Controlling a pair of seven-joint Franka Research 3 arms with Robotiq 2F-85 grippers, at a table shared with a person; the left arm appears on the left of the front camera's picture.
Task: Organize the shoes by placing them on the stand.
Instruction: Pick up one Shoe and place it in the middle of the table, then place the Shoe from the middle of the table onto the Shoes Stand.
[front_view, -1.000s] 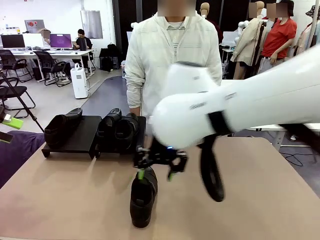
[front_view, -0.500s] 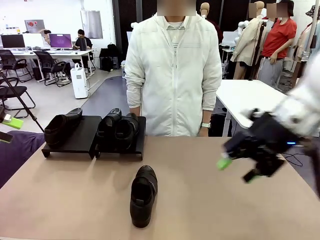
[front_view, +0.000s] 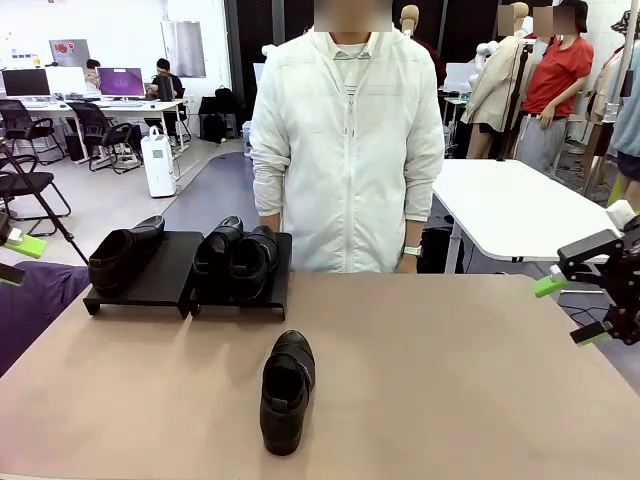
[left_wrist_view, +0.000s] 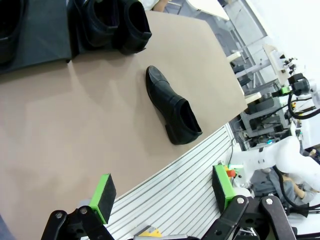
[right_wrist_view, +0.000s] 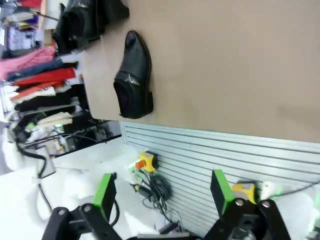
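Sitting on the two black platforms of the stand (front_view: 160, 278) near the far left corner of the tabletop (front_view: 450, 380) are three of the four loafers: a single loafer (front_view: 125, 252) on the left platform, and a pair of loafers (front_view: 236, 260) side by side on the right one. The last loafer (front_view: 287, 390) lies alone on the bare tabletop near the near edge, a little left of the middle, toe pointing toward the stand. So the job looks mostly done; one shoe is left, and the open half of the left platform appears to be its place.

The right gripper (front_view: 575, 310) hangs off the right edge of the tabletop, its fingers wide and holding nothing. The left gripper (left_wrist_view: 162, 192) looks down on the loose loafer from beyond the left edge, fingers spread wide and empty too.

A person in a white jacket (front_view: 345, 150) stands at the far edge, just behind the stand, hands low by the sides. Nothing lies between the loose loafer and the free platform, so the path seems open.
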